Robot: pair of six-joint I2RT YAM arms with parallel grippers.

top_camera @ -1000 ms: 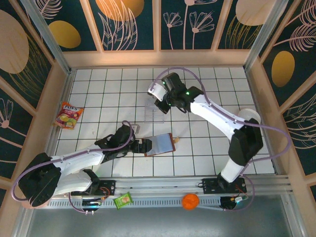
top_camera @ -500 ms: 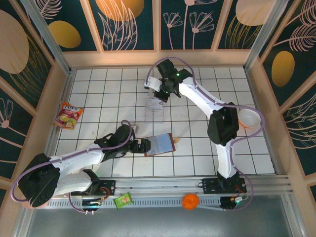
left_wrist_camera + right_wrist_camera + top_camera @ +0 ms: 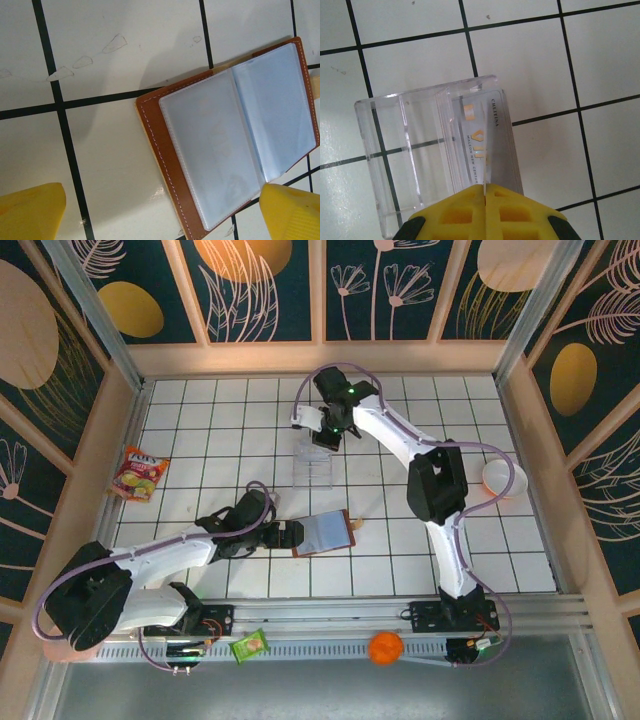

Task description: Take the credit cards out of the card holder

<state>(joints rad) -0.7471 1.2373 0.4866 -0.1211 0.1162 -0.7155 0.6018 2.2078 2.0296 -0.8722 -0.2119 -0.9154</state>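
Near the middle of the overhead frame, the card holder (image 3: 325,533) is lying open on the tiled desk (image 3: 200,420). We are keeping our left fingers (image 3: 288,536) just to its left, spread wide and gripping nothing. Through the left wrist camera the holder (image 3: 235,140) is filling the right half, and its spine is running on a slant from upper centre toward lower right. One left finger (image 3: 30,212) is sitting in the lower left corner and the other at the holder's lower right edge. We are not able to tell whether the pale sleeves are hiding another card. Our left arm is stretching low across the desk from the lower left, so it is plainly the nearer one. Our right arm is reaching far out, elbow bent at the right, and is pointing its right fingers (image 3: 322,435) down over the clear tray (image 3: 312,468) in the upper centre. Those fingers (image 3: 485,215) are pressing tightly together, and a credit card (image 3: 487,145) is lying in the tray (image 3: 395,150) with its near end at their tips. We are unable to say whether they are pinching it.
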